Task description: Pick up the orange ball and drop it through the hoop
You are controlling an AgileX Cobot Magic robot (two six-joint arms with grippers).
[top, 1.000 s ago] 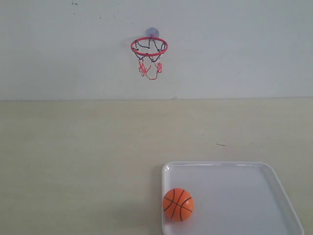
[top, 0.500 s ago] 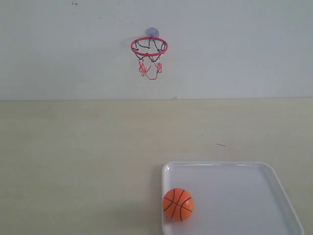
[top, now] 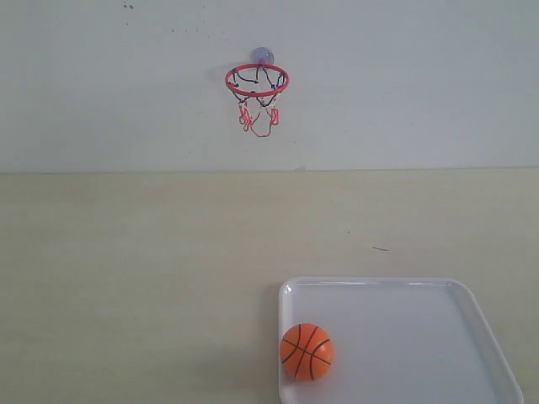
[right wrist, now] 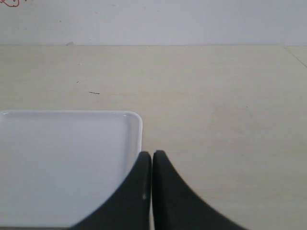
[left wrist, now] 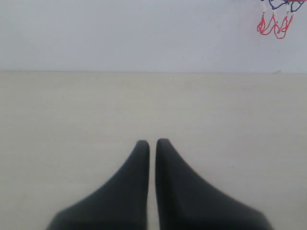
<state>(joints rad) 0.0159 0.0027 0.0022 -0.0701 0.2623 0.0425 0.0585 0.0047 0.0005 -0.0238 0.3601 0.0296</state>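
The orange ball (top: 306,351) with black seams rests in the near left corner of a white tray (top: 472,303) in the exterior view. High on the back wall hangs the hoop (top: 257,80), red ring, black-and-red net, bluish suction cup. Only its net's lower loops (left wrist: 274,25) show in the left wrist view. Neither arm appears in the exterior view. My left gripper (left wrist: 152,142) is shut with nothing in it over bare table. My right gripper (right wrist: 152,154) is shut, empty, just off the tray's edge (right wrist: 139,125). The ball is out of both wrist views.
A pale wooden table (top: 152,269) runs back to a white wall (top: 404,84). A small dark mark (top: 381,248) lies on the table beyond the tray. The tray holds nothing but the ball.
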